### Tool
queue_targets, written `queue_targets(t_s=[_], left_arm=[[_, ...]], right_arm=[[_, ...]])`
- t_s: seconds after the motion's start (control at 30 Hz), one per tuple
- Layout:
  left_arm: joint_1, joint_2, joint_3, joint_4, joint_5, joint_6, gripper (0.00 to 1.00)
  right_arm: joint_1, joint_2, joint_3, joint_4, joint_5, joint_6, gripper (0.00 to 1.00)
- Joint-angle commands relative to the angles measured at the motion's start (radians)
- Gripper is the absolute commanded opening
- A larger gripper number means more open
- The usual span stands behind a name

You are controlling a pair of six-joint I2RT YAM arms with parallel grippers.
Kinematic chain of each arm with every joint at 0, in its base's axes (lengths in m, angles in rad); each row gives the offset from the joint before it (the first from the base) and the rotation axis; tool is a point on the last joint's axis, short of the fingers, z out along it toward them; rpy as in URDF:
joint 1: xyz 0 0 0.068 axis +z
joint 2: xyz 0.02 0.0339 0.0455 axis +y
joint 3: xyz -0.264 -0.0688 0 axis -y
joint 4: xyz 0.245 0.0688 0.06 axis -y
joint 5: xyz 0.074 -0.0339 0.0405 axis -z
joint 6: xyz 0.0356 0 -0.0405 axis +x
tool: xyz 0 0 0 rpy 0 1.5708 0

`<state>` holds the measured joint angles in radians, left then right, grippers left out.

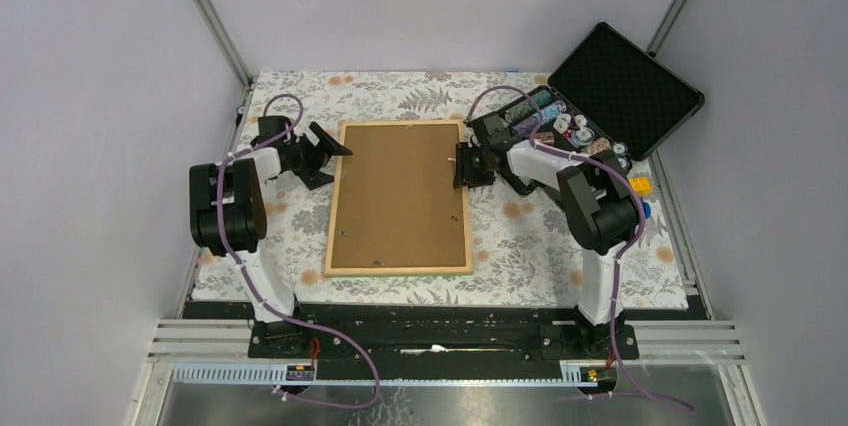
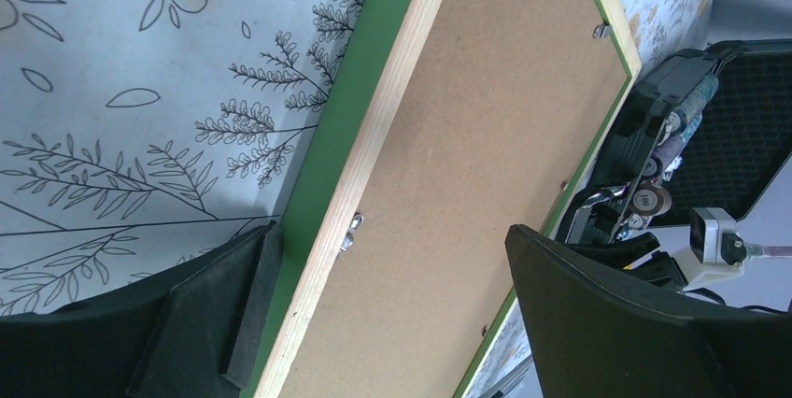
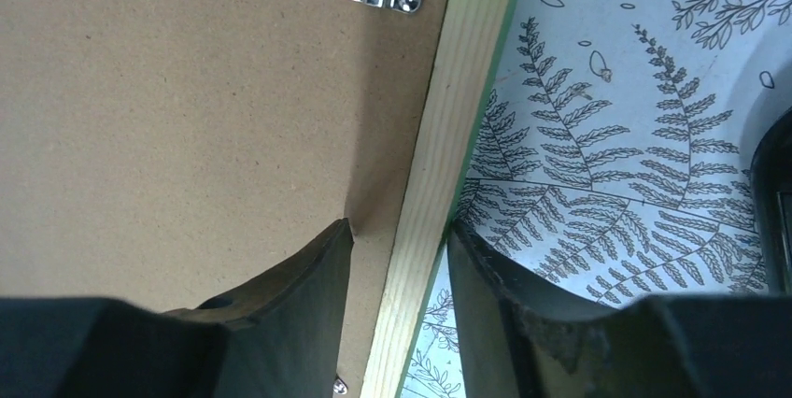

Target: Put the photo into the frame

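Jaws of the right gripper (image 3: pixel 400 226) are set apart astride the right rail of the face-down frame (image 1: pixel 400 271), apparently for gripping; the left gripper (image 1: pixel 325 159) is held wide open nearby.

Soft, even light is falling from above, so the frame (image 1: pixel 400 269) is casting hardly any shadow on the counter (image 1: pixel 520 246). In both wrist views the near gripper fingers (image 3: pixel 280 305) are appearing dark and slightly blurred, while the fibreboard backing (image 3: pixel 187 118) is showing sharp grain.
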<state>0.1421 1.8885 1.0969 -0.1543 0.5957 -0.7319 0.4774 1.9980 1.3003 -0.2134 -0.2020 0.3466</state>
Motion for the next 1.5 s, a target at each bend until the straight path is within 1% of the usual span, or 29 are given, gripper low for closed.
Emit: queue_targets(t_s=[0.0, 0.17, 0.27, 0.4, 0.5, 0.6, 0.8, 0.87, 0.93, 1.03, 1.07, 1.2, 1.33, 1.47], left_arm=[[-0.047, 0.022, -0.025, -0.035, 0.003, 0.025, 0.99], [-0.045, -0.032, -0.001, -0.08, -0.043, 0.088, 0.99], [-0.044, -0.059, 0.002, -0.097, -0.062, 0.111, 0.99], [-0.045, -0.072, -0.005, -0.097, -0.042, 0.119, 0.99], [-0.044, -0.05, -0.018, -0.081, 0.019, 0.108, 0.99], [-0.047, -0.039, -0.058, -0.027, 0.07, 0.067, 0.99], [-0.047, -0.069, -0.108, 0.018, 0.096, 0.03, 0.99], [-0.044, -0.079, -0.115, 0.026, 0.1, 0.018, 0.99], [-0.043, -0.092, -0.123, 0.034, 0.103, 0.01, 0.99], [-0.04, -0.107, -0.155, 0.081, 0.13, -0.029, 0.99], [-0.04, -0.109, -0.163, 0.094, 0.141, -0.046, 0.99], [-0.032, -0.128, -0.172, 0.093, 0.137, -0.055, 0.99], [0.0, -0.167, -0.179, 0.084, 0.114, -0.059, 0.99], [0.024, -0.173, -0.177, 0.084, 0.114, -0.058, 0.99]], right_arm=[[0.04, -0.04, -0.011, 0.005, 0.04, -0.023, 0.52], [0.036, -0.086, -0.053, 0.046, 0.024, -0.021, 0.62], [0.03, -0.095, -0.07, 0.062, 0.02, -0.02, 0.69], [0.023, -0.088, -0.083, 0.084, -0.026, -0.011, 0.77], [0.022, -0.085, -0.101, 0.114, -0.052, -0.004, 0.82], [0.022, -0.066, -0.095, 0.117, -0.061, -0.004, 0.82], [0.021, -0.045, -0.088, 0.123, -0.087, 0.001, 0.82], [0.022, -0.053, -0.082, 0.119, -0.045, 0.005, 0.81], [0.022, -0.064, -0.072, 0.115, 0.045, 0.012, 0.81], [0.022, -0.058, -0.019, 0.096, 0.153, 0.011, 0.82], [0.022, -0.046, 0.003, 0.091, 0.17, 0.006, 0.84], [0.021, 0.03, 0.16, 0.029, 0.266, -0.009, 0.88], [0.023, 0.085, 0.258, 0.024, 0.267, -0.033, 0.89], [0.022, 0.177, 0.403, -0.015, 0.259, -0.054, 0.89]])
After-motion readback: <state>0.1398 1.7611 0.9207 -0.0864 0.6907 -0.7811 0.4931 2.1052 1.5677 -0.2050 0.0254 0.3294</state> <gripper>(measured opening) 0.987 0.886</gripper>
